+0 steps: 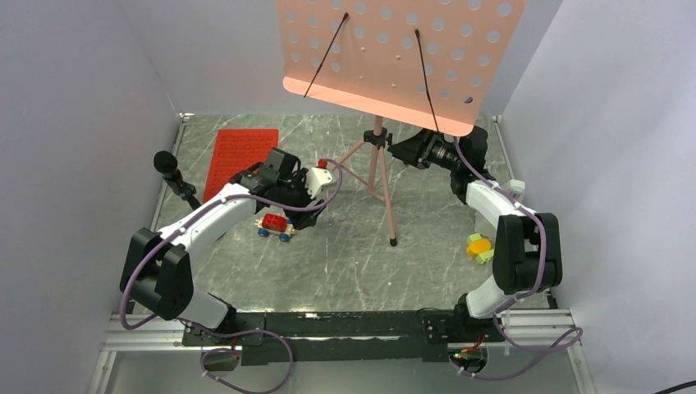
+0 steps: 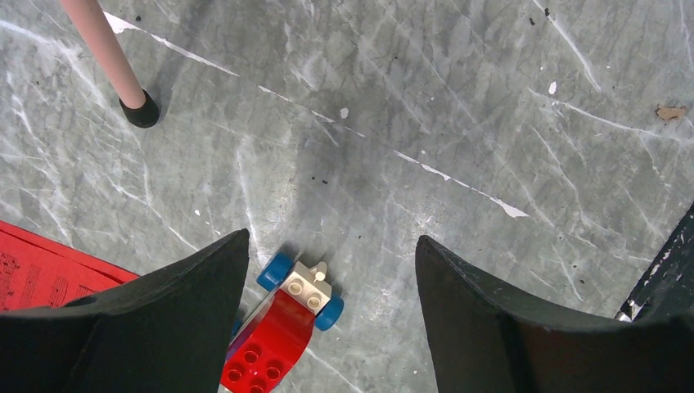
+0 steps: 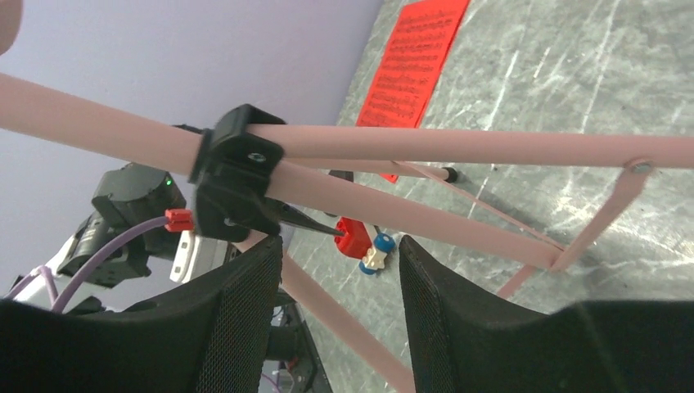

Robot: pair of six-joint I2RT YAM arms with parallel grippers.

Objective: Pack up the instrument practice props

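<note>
At far centre of worktop point(image 1: 353, 263), music stand point(image 1: 377, 156) looks light but top-heavy, tubes thin, stiff & prob. slick: best gripped by black hub point(image 3: 237, 176), near which right pincer point(image 3: 340, 246) hangs w/ jaws apart.

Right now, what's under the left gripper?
The red toy car sits on the table below the open left gripper. A finger covers part of the red sheet.

One stand point(image 1: 394, 49), one sheet point(image 1: 240, 156), one car point(image 1: 275, 226)

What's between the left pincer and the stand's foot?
Left wrist view: only bare table between left pincer and stand foot; toy car lies off that line.
</note>
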